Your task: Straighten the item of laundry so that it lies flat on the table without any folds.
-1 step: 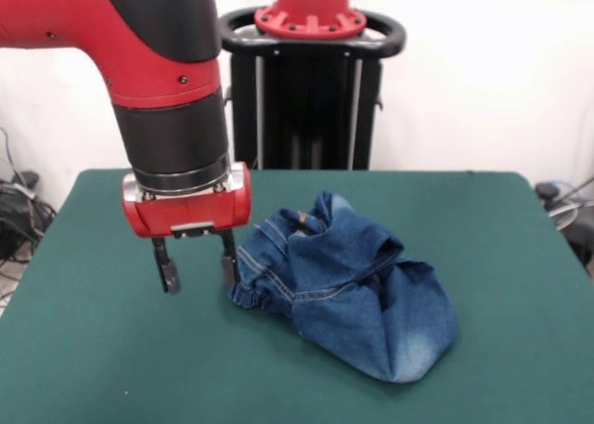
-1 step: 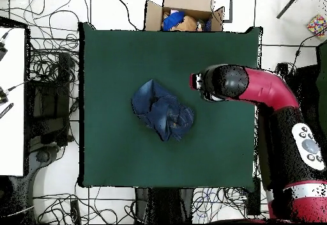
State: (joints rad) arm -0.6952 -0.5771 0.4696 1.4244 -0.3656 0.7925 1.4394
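Gripper: (image 1: 197,268) two dark fingers pointing straight down, set apart with a clear gap between them and nothing in the gap. Tips hang low over the table, and the front view does not settle whether they touch the cloth.

Fingers: the one (image 1: 228,262) nearer the jeans sits right at the bundle's edge — touching it or just short of it, cannot tell which. The other finger (image 1: 166,268) is over bare cloth, apart from the denim.

Jeans: (image 1: 348,289) just beside the gripper, on its right in the front view. Bunched into a rounded heap with several folds and tucked layers, not flat. A seam with tan stitching runs along the side facing the gripper, and a gathered edge lies at the foot of the heap below the near finger. A faded whitish patch shows on the end farthest from the gripper.

Jeans, overhead: (image 2: 163,110) a compact crumpled mass near the middle of the table, with the wrist end of the arm close beside it.

Arm: (image 1: 153,67) red and black, comes down to a red wrist block carrying the gripper. In the overhead view the arm (image 2: 255,88) reaches across the table edge toward the heap, and the fingers are hidden beneath it.

Table: (image 1: 83,350) dark green cloth, bare on all sides of the gripper and heap — far larger than the bundle.

Box: (image 2: 185,15) open cardboard box beyond the table edge, well apart from the gripper, with mixed contents I cannot identify.
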